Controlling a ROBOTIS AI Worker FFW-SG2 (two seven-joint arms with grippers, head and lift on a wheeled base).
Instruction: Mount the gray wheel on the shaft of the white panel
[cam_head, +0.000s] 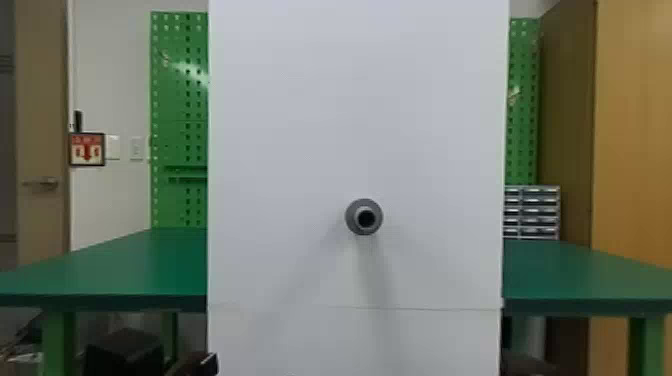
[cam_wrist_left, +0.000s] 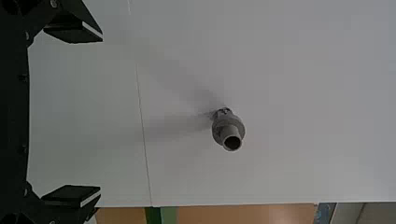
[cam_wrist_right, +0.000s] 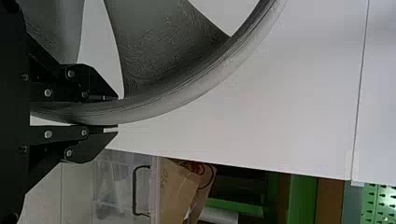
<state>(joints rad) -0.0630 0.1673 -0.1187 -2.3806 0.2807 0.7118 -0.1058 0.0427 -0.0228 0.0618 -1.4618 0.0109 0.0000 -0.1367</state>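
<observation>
Your black two-fingered right gripper (cam_wrist_right: 116, 112) grips the rim of the gray spoked wheel (cam_wrist_right: 187, 91) before the flat white panel (cam_head: 300, 125); your left gripper (cam_wrist_left: 100, 114) gapes empty. The gray tubular shaft (cam_wrist_left: 228, 131) stands bare, mounting yet to come.

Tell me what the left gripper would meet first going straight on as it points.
Probably the shaft, which juts from the white panel roughly in line with the gap in the open left gripper; depth is unclear, so possibly the panel first.
</observation>
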